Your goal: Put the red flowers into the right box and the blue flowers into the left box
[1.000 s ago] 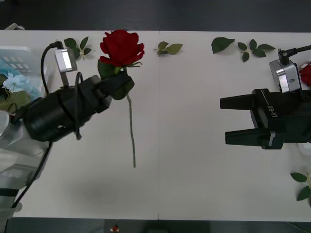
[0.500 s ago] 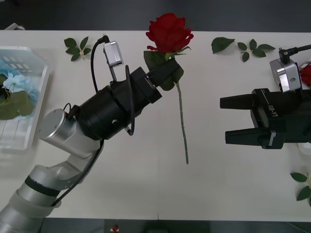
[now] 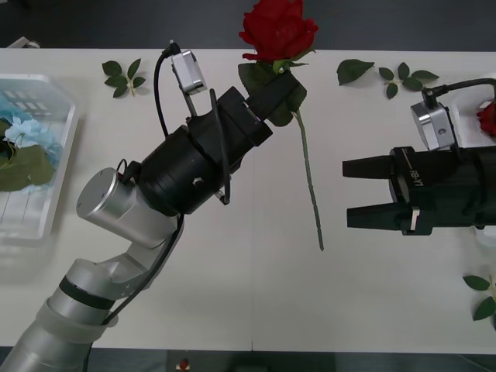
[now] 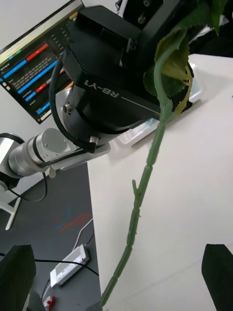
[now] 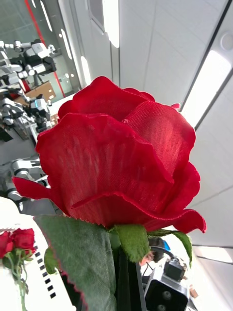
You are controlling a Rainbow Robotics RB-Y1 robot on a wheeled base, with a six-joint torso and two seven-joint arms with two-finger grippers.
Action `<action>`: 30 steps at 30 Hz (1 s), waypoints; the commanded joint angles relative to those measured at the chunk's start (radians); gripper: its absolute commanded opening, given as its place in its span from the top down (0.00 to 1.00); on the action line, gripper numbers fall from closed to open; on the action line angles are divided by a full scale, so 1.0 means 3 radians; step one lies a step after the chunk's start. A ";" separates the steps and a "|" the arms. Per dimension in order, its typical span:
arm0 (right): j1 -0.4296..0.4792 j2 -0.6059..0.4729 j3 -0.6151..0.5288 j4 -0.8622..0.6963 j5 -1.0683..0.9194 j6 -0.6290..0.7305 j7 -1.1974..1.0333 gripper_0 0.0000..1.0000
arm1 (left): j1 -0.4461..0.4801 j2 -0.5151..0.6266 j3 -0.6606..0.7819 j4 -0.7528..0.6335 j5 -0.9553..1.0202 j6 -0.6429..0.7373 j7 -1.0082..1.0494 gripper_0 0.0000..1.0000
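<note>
At the right of the table [image 3: 256, 302], the right gripper [image 3: 346, 192] is hovering with its black fingers [image 3: 364, 167] spread apart and holding nothing, pointing left toward the hanging stem. Farther in, near the middle, the left gripper [image 3: 277, 94] is clamping a red rose [image 3: 277, 29] just under the bloom, lifting it off the table with the stem trailing down toward the near side. At the far left, pale blue flowers [image 3: 23, 133] are lying in the left box [image 3: 58, 167], while another red rose [image 3: 488, 118] is showing at the far right edge.
</note>
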 commanded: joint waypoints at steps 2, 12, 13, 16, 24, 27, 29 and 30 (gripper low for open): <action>-0.0185 0.0108 0.0075 0.0030 -0.0033 -0.0056 0.0023 0.00 | -0.0110 -0.0006 0.0018 -0.0154 -0.0004 -0.0011 -0.0060 1.00; -0.0435 0.0210 0.0408 0.0030 -0.0027 -0.0322 0.0023 0.00 | -0.0110 0.0004 0.0023 -0.0154 0.0001 -0.0032 -0.0039 1.00; -0.0471 0.0226 0.0464 0.0030 -0.0027 -0.0358 0.0023 0.00 | -0.0110 0.0009 0.0023 -0.0154 0.0001 -0.0032 -0.0039 1.00; -0.0548 0.0272 0.0597 0.0030 -0.0038 -0.0460 0.0023 0.00 | -0.0115 0.0009 0.0023 -0.0154 0.0001 -0.0037 -0.0034 1.00; -0.0645 0.0415 0.0796 0.0020 -0.0038 -0.0690 0.0023 0.00 | -0.0115 0.0009 0.0023 -0.0154 0.0001 -0.0037 -0.0019 1.00; -0.0686 0.0451 0.0863 0.0020 -0.0048 -0.0741 0.0023 0.00 | -0.0110 0.0009 0.0023 -0.0154 0.0001 -0.0037 -0.0014 1.00; -0.0711 0.0461 0.0899 0.0020 -0.0048 -0.0777 0.0023 0.00 | -0.0115 0.0009 0.0023 -0.0154 -0.0004 -0.0037 -0.0014 1.00; -0.0727 0.0466 0.0924 0.0015 -0.0048 -0.0802 0.0023 0.00 | -0.0115 0.0009 0.0023 -0.0154 0.0001 -0.0037 -0.0014 1.00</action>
